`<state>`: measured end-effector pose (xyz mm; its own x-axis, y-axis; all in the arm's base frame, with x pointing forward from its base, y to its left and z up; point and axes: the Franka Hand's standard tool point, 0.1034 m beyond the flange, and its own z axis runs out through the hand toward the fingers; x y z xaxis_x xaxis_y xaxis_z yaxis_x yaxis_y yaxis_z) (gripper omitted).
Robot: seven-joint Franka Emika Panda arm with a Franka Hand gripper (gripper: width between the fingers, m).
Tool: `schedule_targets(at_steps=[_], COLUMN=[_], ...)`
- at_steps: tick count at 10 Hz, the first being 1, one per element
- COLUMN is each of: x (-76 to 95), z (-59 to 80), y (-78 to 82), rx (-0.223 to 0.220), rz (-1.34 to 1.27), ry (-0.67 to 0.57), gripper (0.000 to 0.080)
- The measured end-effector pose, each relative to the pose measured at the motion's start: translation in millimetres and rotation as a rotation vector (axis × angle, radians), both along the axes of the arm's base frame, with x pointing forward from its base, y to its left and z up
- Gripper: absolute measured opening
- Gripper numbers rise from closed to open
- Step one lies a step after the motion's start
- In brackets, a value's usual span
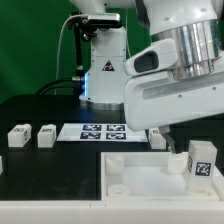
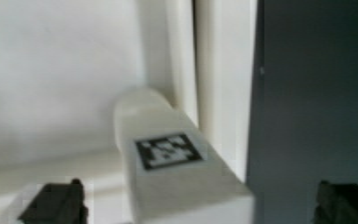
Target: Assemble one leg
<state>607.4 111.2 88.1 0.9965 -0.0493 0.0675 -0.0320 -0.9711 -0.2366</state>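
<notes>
Between wide-spread fingers (image 2: pixel 51 203), leg (image 2: pixel 169 150) (touching neither)

A green wall (image 1: pixel 30 45) rises behind the black table (image 1: pixel 40 112).

Leg (image 1: pixel 201 158) white matt plastic; table (image 1: pixel 40 112) black, matt; arm shell (image 1: pixel 172 95) glossy white.

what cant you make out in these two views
- Wrist view: the leg, between the fingertips of the open gripper, runs off the picture's edge and is blurred, so its seating is unclear.
- Exterior view: one of the gripper's fingertips is hidden behind the tall tagged leg.
- Exterior view: tags on the two legs at the exterior view's left are too small to read.
</notes>
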Motion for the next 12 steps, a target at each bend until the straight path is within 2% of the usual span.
schedule_targets(at_steps=[2,3,6,8,9,10,12], x=[-6.4,2.2,1.8,1.6,1.8,1.8,1.7], z=[-2.9,-4.3,-7.1,-7.6,-7.3,-7.3,-7.3], y=[-7.3,-9.6,-9.3,-9.2,-9.2,-9.3,-7.7], rx=[0.024,0.021,0.02,0.02,0.02,0.021,0.026], rz=[0.019,0.007,0.003,-0.002,-0.028,-0.039,-0.212], ry=[0.162,0.131,0.131,0.134,0.139,0.142,0.185], gripper=[0.0649,0.0649,0.0649,0.0398,0.0398,0.03,0.03])
